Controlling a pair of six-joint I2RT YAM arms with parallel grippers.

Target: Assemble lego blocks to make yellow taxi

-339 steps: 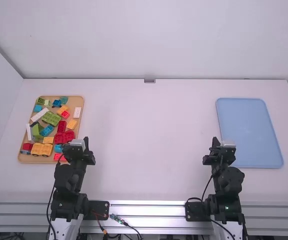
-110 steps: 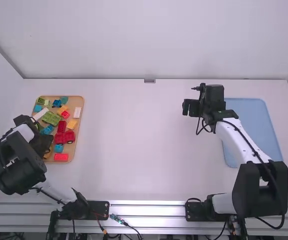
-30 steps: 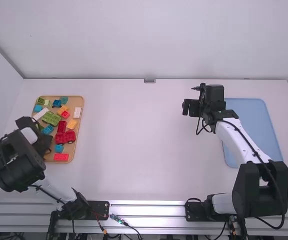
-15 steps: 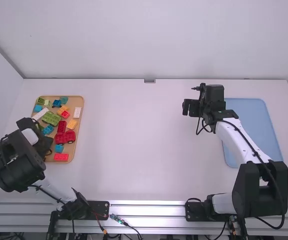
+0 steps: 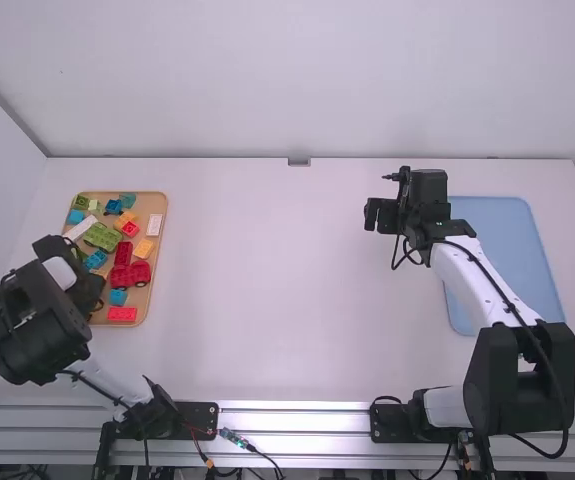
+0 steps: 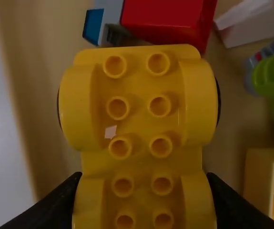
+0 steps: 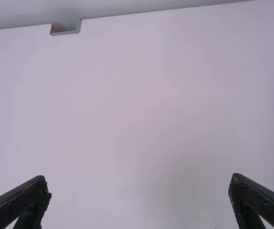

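The left gripper [image 5: 89, 285] hugs the sides of the long yellow car base [image 6: 139, 95], low over the tan tray [image 5: 155, 262]. A strip of tray lies between the base and the tray's edge, but a red block [image 6: 165, 16] sits very near one end. The wide white table [image 5: 267, 260] runs from there to the blue tray [image 5: 507, 250]. Near the blue tray's side edge, the right gripper [image 5: 379, 214] has its fingers wide apart, with nothing between them

The left gripper [image 5: 95, 290] is over the brown tray [image 5: 153, 202], red blocks [image 5: 130, 273] are near it, and the blue tray [image 5: 487, 232] is right of the right gripper [image 5: 383, 213].
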